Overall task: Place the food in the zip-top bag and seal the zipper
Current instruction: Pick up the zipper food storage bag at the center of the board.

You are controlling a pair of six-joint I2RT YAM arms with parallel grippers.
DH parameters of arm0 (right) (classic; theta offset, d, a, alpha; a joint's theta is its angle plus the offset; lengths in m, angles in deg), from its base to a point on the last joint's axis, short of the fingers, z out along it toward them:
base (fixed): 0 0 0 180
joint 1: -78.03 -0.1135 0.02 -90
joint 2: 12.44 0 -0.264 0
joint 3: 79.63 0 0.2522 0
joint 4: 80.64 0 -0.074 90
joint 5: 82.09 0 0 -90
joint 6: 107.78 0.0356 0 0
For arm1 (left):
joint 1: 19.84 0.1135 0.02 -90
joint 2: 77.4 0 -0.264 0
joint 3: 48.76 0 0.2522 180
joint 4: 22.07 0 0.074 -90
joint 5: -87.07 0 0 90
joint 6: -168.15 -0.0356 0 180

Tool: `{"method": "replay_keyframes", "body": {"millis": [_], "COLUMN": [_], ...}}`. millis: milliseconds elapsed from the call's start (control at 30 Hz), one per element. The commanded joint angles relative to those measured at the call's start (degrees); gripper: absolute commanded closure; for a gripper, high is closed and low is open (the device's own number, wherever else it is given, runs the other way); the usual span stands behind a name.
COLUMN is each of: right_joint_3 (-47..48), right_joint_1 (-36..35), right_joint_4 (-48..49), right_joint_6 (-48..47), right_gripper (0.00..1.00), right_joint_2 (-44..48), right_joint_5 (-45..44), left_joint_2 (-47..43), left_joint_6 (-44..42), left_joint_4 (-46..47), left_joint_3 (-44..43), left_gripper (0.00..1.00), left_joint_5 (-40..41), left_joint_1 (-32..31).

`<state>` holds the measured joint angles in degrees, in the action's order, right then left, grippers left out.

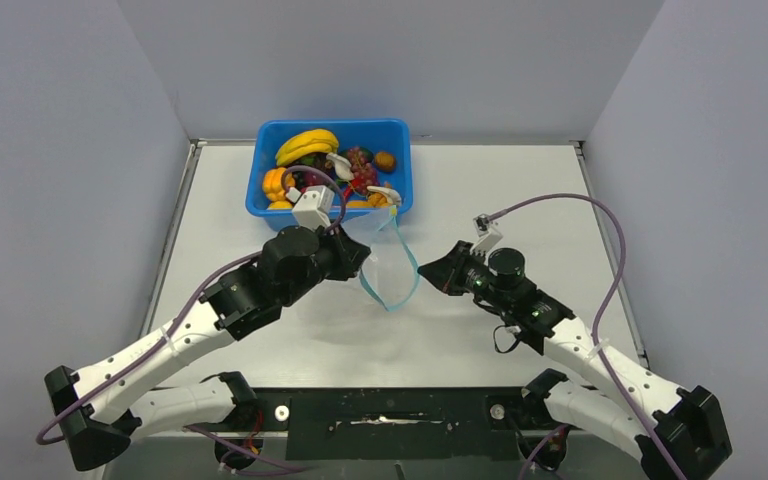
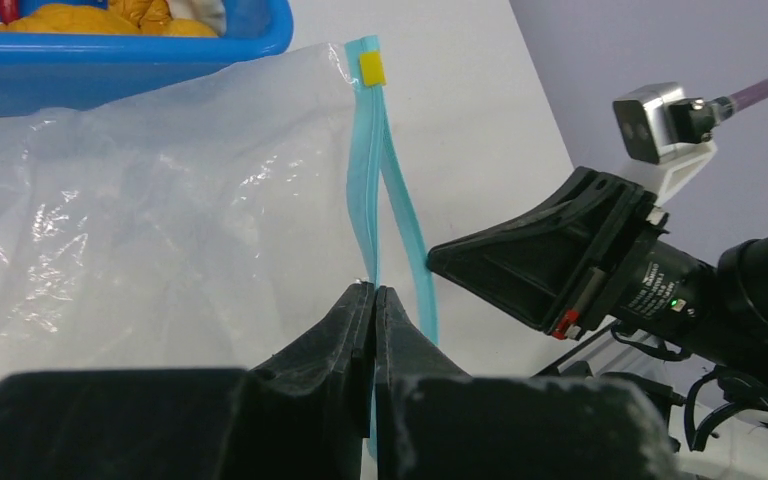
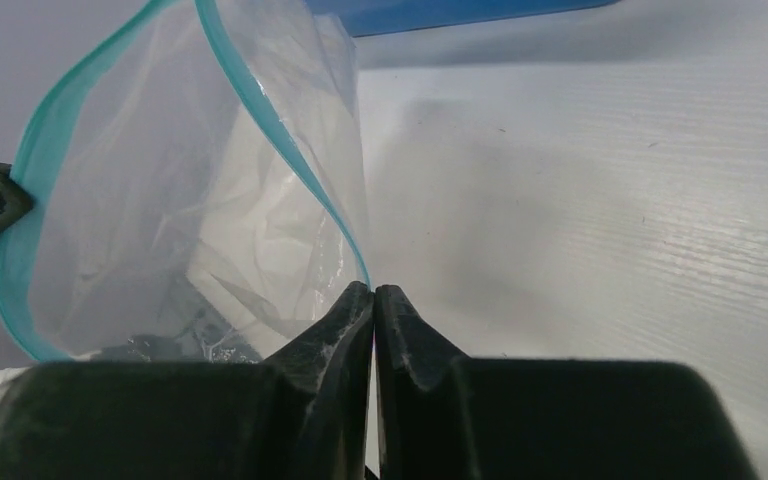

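The clear zip-top bag (image 1: 385, 262) hangs between my two grippers with its mouth pulled open. Its teal zipper (image 1: 404, 297) forms a loop. My left gripper (image 1: 365, 258) is shut on one side of the zipper (image 2: 363, 180), near the strip's middle. On the opposite side, the right gripper (image 1: 422, 268) is shut on the other lip of the zipper (image 3: 270, 110). The bag (image 3: 160, 200) looks empty inside. A yellow tab (image 2: 371, 69) sits at the zipper's far end. The food, with a yellow banana bunch (image 1: 307, 145) and reddish grapes (image 1: 360, 168), lies in the blue tub (image 1: 260, 190).
The blue tub (image 2: 110, 50) stands just behind the bag, at the back of the white table (image 1: 520, 200). Grey walls close in the table on three sides. The right wrist camera mount (image 2: 660, 125) faces my left gripper closely.
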<state>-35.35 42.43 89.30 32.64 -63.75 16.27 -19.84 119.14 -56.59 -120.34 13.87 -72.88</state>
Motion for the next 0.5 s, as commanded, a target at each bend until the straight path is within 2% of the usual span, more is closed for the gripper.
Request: {"method": "replay_keyframes", "body": {"millis": [0,33,100,300,467], "right_joint_3": [3.75,4.58,5.46,5.1,3.02], "right_joint_1": [0.26,0.14,-0.02,-0.09,-0.37], "right_joint_4": [0.28,0.09,0.14,1.15,6.45], "right_joint_6": [-0.62,0.16,1.37,2.71,5.47], "right_gripper": [0.8,0.7,0.62,0.58,0.51], "right_joint_2": [-3.0,-4.05,-5.58,-8.82,-9.5], "right_joint_5": [3.03,4.19,5.02,3.4,7.49], "left_joint_2": [1.16,1.48,2.13,2.94,3.58], "left_joint_6": [-0.2,-0.48,-0.79,-0.76,-1.45], "left_joint_4": [6.41,6.28,6.24,7.92,7.22], "left_joint_3": [-1.08,-1.19,-1.11,-0.2,0.03], "left_gripper": [1.0,1.0,1.0,1.0,1.0], "left_joint_5": [-2.07,-1.93,-1.78,-2.55,-1.05], "left_joint_1": [0.39,0.34,0.39,0.48,0.52]}}
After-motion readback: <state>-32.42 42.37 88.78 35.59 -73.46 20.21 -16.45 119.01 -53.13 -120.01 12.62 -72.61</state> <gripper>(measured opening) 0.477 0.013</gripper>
